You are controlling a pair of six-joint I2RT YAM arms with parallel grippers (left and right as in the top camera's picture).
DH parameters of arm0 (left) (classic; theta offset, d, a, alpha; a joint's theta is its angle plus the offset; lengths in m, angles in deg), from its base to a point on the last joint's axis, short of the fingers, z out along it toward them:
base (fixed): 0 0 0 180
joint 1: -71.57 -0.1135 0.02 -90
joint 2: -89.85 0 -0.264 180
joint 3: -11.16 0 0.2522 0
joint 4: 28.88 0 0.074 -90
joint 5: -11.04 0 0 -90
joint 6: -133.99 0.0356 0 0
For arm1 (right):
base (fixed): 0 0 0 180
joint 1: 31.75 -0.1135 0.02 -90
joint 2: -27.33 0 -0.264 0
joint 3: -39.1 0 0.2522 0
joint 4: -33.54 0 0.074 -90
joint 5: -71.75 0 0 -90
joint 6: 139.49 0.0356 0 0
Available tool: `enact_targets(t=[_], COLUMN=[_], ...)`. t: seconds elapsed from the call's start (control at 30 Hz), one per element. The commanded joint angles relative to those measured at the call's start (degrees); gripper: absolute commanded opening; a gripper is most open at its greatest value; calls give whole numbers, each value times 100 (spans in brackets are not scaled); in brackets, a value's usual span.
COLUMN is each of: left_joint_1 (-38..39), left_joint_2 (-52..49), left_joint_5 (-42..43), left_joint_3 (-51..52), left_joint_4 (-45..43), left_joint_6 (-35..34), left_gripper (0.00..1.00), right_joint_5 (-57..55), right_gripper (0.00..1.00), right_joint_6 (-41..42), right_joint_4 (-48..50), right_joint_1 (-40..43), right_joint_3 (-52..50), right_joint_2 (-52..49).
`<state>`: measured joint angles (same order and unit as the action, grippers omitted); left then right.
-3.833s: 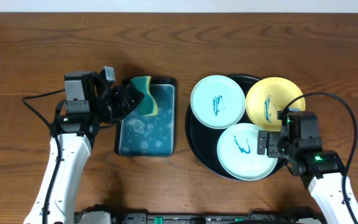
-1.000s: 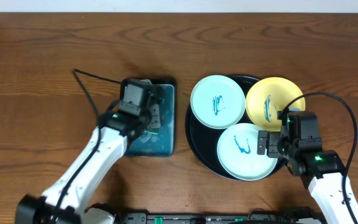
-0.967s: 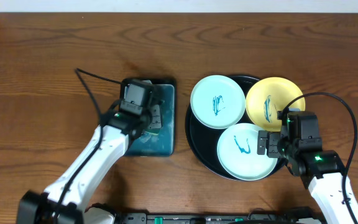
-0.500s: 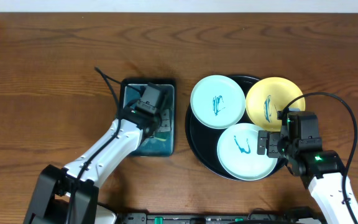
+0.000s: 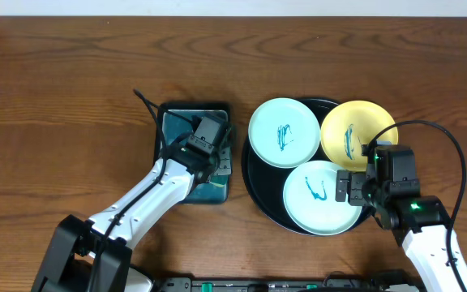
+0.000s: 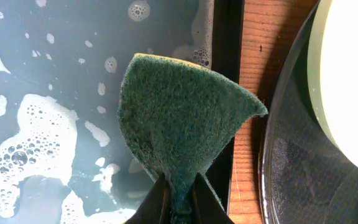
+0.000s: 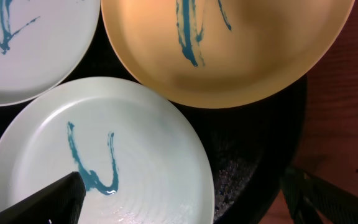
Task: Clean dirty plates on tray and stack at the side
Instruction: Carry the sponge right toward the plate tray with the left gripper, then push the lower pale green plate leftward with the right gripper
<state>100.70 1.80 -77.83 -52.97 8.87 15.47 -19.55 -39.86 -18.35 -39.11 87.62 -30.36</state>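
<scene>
The black tray [image 5: 250, 174] holds three plates with teal marks: a far mint plate [image 5: 284, 132], a yellow plate [image 5: 359, 134] and a near mint plate [image 5: 321, 197]. My left gripper [image 5: 220, 161] is shut on a green sponge [image 6: 179, 118] over the right edge of the teal tray, just left of the black tray [image 6: 284, 162]. My right gripper [image 5: 345, 188] is open, its fingers [image 7: 180, 180] either side of the near mint plate's [image 7: 104, 155] right edge. The yellow plate [image 7: 229, 50] lies beyond it.
The rectangular teal tray [image 5: 177, 138] holds soapy water with foam [image 6: 42, 118]. A strip of wood table [image 6: 260, 56] separates it from the black tray. The left arm's cable loops over the table at the left.
My left arm has swung right from beside the teal tray to over its right edge, carrying the sponge. The right arm and the plates have not moved.
</scene>
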Motion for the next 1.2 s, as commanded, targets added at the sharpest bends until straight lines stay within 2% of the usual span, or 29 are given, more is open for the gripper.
enact_targets(t=[0.0,0.23,0.53,0.83,1.1,1.17], left_joint_1=[48,48,48,46,44,48], left_joint_2=[28,28,28,127,881,1040], left_joint_5=[160,592,621,149,103,129], left_joint_3=[-9,-9,-9,-13,-22,-22], left_joint_4=[-39,-142,-160,-109,-39,-17], left_joint_6=[-37,-31,-31,116,295,293], left_gripper=[8,7,8,7,8,8], right_joint_5=[-59,-59,-59,-59,-59,-66], right_gripper=[99,99,99,99,99,90], right_joint_6=[-48,-48,-48,-48,-48,-48], right_joint_4=[-2,-2,-2,-4,4,-7], right_joint_1=[-13,-13,-13,-13,-13,-13], right_joint_3=[107,107,107,107,107,107], right_joint_2=[2,2,2,2,0,-17])
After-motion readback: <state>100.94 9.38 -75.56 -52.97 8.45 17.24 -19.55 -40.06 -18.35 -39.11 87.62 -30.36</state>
